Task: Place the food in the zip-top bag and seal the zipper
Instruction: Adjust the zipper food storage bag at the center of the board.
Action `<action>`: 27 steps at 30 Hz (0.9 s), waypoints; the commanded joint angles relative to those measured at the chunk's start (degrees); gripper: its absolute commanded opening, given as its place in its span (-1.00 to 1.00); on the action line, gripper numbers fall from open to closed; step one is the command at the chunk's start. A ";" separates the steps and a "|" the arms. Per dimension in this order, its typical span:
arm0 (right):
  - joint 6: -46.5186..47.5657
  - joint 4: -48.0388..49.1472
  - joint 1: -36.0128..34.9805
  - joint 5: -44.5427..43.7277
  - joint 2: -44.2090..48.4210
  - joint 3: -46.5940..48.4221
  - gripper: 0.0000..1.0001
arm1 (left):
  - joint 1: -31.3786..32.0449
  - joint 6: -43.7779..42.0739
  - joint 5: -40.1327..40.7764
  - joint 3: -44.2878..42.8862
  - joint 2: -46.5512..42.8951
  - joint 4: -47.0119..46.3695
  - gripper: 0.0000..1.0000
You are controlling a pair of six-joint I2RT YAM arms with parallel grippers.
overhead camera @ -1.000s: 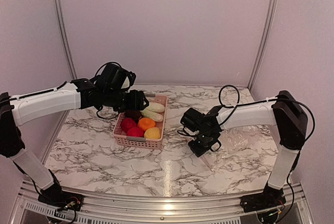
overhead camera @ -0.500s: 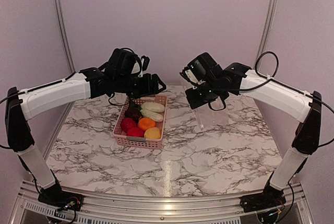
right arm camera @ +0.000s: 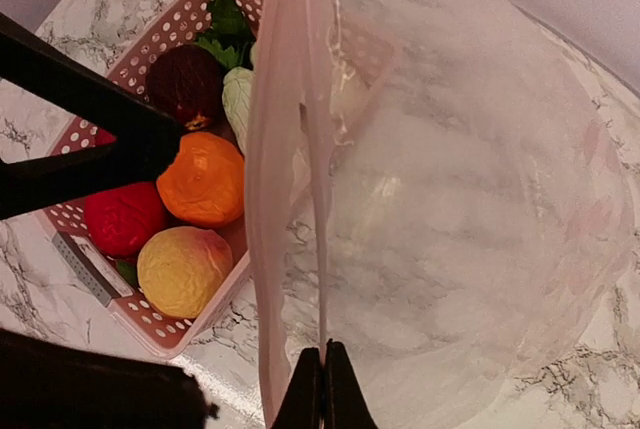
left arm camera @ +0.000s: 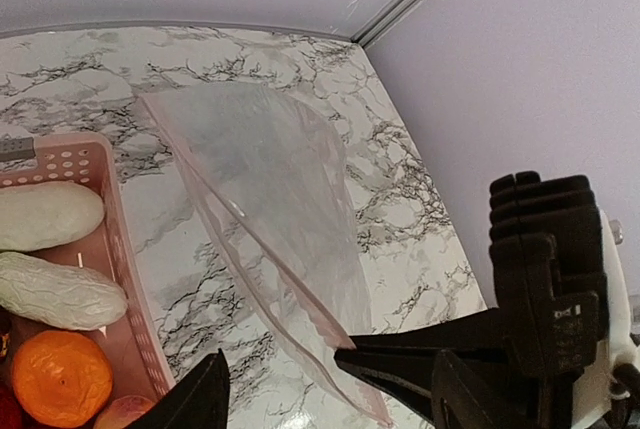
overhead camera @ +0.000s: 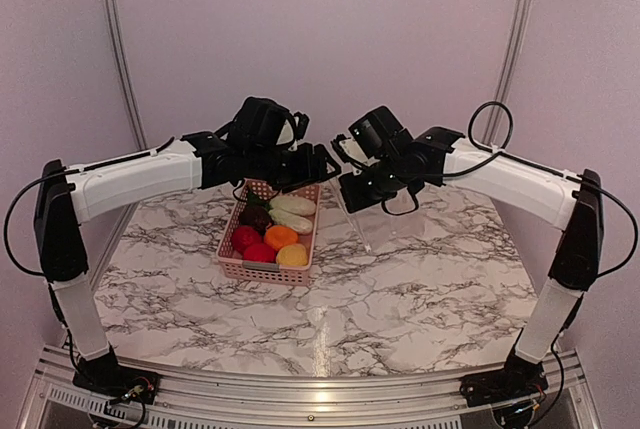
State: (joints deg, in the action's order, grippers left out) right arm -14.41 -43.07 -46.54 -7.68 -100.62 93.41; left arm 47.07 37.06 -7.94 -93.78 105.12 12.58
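Observation:
The zip-top bag (overhead camera: 385, 217) hangs above the table, clear and crinkly. My right gripper (overhead camera: 343, 183) (right arm camera: 323, 389) is shut on one lip of its mouth, at the corner. The zipper (right arm camera: 320, 199) shows as a pale pinkish strip running up from the fingers, and the other lip (right arm camera: 265, 209) stands apart from it. My left gripper (overhead camera: 324, 163) (left arm camera: 330, 404) is open at that same corner, with the bag's edge (left arm camera: 270, 249) between its spread fingers and not touching them. The food lies in the pink basket: red (right arm camera: 122, 219), orange (right arm camera: 203, 179), yellow (right arm camera: 185, 269), dark purple (right arm camera: 185, 84), white (left arm camera: 45, 214), leafy green (right arm camera: 225, 24).
The pink lattice basket (overhead camera: 262, 271) stands on the marble table (overhead camera: 400, 299), left of centre and just left of the hanging bag. Pale walls with metal posts (overhead camera: 505, 59) close off the back and both sides.
My right gripper has lifted the bag off the table's right side and carried it up toward the middle. My left gripper has moved right from over the basket to the bag's mouth.

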 commanded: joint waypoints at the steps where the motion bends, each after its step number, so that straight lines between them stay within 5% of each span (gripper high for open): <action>1: -2.13 4.73 0.97 4.13 0.55 0.89 -1.00 | 0.04 2.49 2.42 -1.55 2.08 1.92 0.41; 17: -6.49 6.34 2.68 6.25 2.71 -0.15 -1.00 | -0.06 6.87 4.91 -1.38 5.11 2.90 -0.08; 27: -6.07 5.46 2.71 9.84 2.76 0.46 -1.00 | -0.05 7.75 2.18 -2.49 7.18 1.22 -0.06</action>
State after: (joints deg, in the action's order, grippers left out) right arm -20.34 -37.60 -44.10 -0.47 -99.39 92.68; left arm 47.05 44.38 -4.27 -94.39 110.32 13.34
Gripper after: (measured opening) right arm 0.004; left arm 0.451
